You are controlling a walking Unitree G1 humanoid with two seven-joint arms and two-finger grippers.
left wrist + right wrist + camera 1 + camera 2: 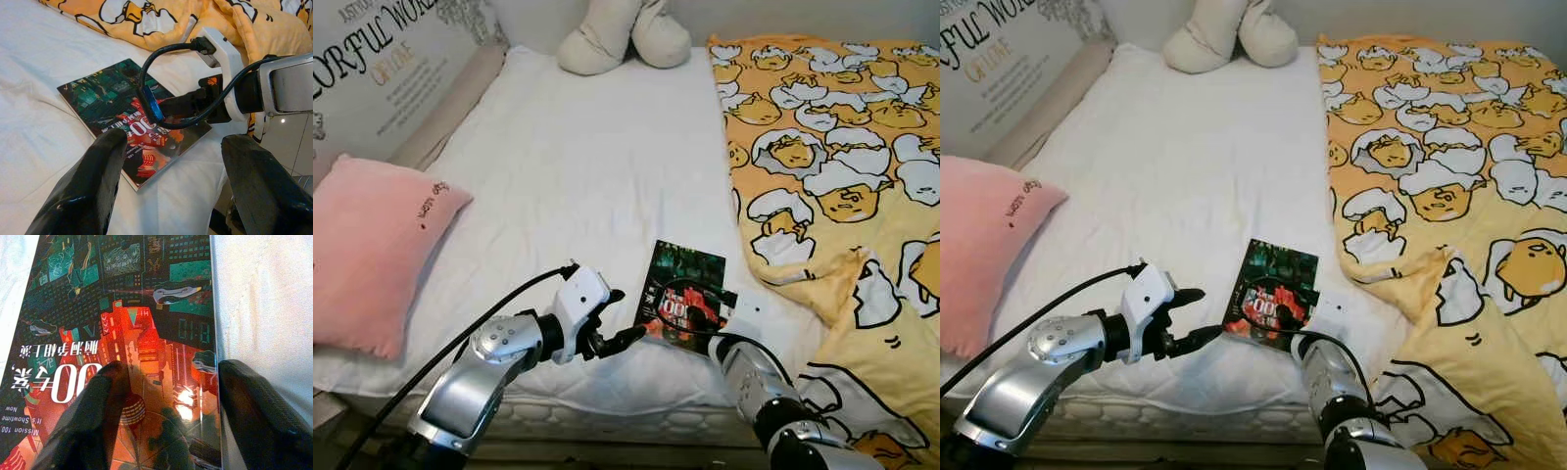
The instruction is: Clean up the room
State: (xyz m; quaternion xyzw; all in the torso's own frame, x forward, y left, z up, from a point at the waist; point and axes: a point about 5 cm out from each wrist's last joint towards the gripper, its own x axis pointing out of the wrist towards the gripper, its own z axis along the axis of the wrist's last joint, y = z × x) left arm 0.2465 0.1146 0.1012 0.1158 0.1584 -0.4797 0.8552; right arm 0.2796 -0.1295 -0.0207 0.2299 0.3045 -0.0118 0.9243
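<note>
White bed [578, 186], our book [682, 294] near its front edge.
Left gripper [628, 338] and right gripper [168, 406] both spread open at the book; open sheet behind.

L tool [168, 191] fingers apart near book [117, 105] on sheet [34, 147]; R tool [183, 105] over book.

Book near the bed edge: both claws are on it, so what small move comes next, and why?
Probably shut the right claw on the book. Its open fingers straddle the book's near right edge, while the left claw, also open, sits at the near left corner. The book lies flat on the white sheet, ungripped.
</note>
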